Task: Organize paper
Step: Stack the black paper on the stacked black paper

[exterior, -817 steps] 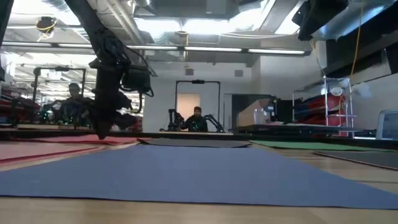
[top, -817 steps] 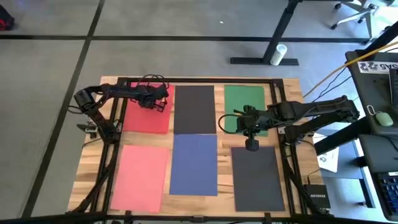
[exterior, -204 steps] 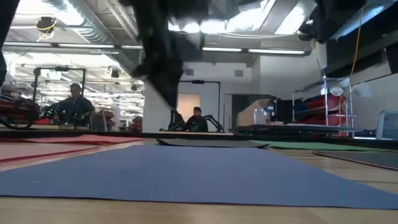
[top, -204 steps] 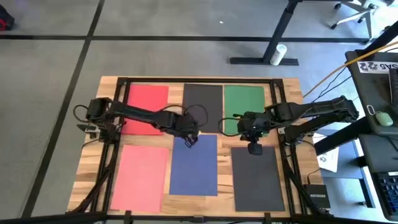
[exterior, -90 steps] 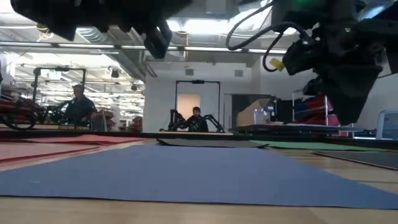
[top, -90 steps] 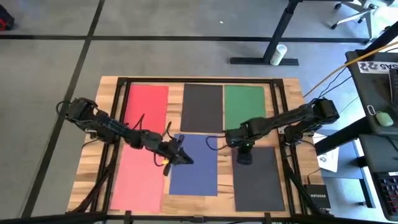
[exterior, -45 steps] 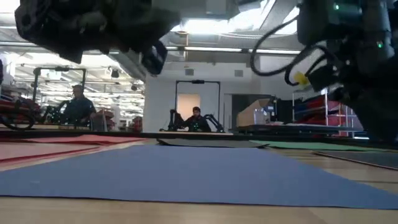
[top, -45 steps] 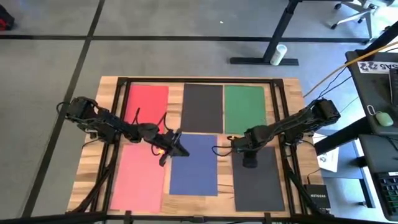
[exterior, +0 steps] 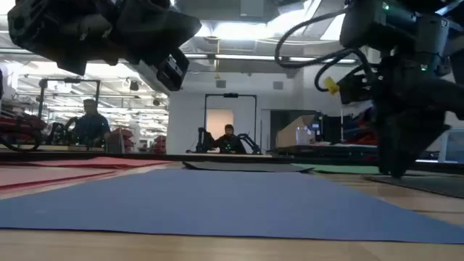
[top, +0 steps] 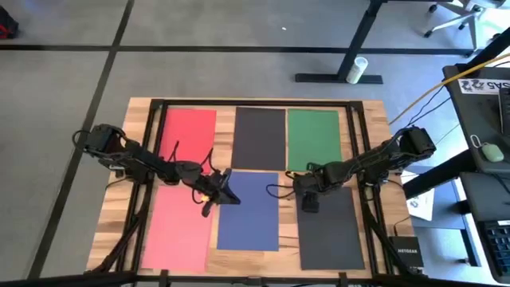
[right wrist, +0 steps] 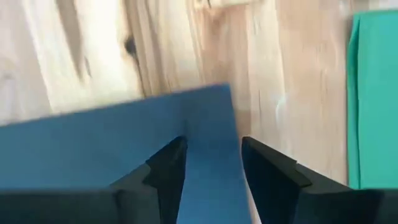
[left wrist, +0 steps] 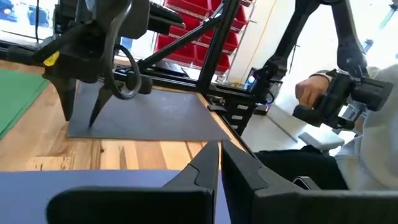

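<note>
Six sheets of paper lie flat on the wooden table in two rows. The far row is red (top: pixel 189 139), black (top: pixel 260 137) and green (top: pixel 313 139). The near row is pink (top: pixel 179 227), blue (top: pixel 249 219) and a second black sheet (top: pixel 331 231). My left gripper (top: pixel 229 194) hangs shut, raised over the blue sheet's far left part (left wrist: pixel 93 177). My right gripper (top: pixel 303 194) points down, open, low by the near black sheet's far left corner (left wrist: pixel 78 127). In the right wrist view, the near black sheet's far left corner shows past its fingers. My right gripper (left wrist: pixel 79 119) points down from above with its fingertips (exterior: pixel 395 172) close to the table, at the near black sheet's far left corner. Whether they touch the sheet or the wood, I cannot tell.
Narrow strips of bare wood (right wrist: pixel 273 74) run between the sheets. Black frame rails (top: pixel 362 207) line the table's sides. A person's hand (left wrist: pixel 311 93) with a handheld controller shows beyond the table's right side. Other people sit far off in the room (exterior: pixel 228 138).
My right gripper has come down toward the table by the near black sheet's far left corner. My left gripper has drawn back a little toward the table's left and far edges, staying raised. The sheets lie as before.
</note>
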You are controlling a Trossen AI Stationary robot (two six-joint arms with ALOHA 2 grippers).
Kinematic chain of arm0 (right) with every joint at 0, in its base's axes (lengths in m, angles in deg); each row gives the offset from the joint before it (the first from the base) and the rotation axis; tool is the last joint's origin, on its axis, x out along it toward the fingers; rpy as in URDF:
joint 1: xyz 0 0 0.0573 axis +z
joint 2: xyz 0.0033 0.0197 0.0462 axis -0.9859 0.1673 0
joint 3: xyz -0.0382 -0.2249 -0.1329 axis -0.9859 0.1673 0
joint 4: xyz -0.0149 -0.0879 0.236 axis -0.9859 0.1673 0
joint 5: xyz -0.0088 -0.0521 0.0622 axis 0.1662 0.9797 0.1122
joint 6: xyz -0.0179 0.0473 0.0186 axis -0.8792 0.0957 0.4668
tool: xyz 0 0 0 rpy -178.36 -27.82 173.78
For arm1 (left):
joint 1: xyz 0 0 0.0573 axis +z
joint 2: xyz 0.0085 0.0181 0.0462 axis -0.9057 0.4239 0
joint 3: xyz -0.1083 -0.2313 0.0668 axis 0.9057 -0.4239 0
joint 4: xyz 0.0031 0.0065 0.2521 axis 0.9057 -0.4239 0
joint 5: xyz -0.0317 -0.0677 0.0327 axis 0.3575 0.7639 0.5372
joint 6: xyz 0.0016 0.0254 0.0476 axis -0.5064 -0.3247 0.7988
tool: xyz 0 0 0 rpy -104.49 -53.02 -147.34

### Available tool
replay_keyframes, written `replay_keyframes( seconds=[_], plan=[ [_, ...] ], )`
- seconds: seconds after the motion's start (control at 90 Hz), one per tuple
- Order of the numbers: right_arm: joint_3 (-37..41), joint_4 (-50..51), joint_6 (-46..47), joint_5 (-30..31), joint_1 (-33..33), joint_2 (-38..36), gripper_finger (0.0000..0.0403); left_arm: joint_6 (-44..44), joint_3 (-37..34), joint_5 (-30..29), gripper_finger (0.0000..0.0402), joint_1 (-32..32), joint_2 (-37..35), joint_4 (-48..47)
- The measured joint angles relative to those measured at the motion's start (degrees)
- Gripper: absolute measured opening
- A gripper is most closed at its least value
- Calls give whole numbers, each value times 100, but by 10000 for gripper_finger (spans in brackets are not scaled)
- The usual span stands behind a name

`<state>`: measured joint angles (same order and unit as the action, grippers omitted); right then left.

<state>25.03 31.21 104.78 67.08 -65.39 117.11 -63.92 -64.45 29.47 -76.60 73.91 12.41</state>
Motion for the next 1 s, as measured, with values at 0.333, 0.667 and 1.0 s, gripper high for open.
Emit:
replay_keyframes(
  seconds=[0.333,0.667,1.0],
  plan=[
    [190,-314,-39,241,-177,38,145,202,0,-2,0,8,4,-26],
    [308,-625,0,-150,-354,26,109,178,0,-4,0,11,6,-135],
    [285,-625,47,-76,-339,39,12,50,0,-7,0,-133,6,-113]
  ],
)
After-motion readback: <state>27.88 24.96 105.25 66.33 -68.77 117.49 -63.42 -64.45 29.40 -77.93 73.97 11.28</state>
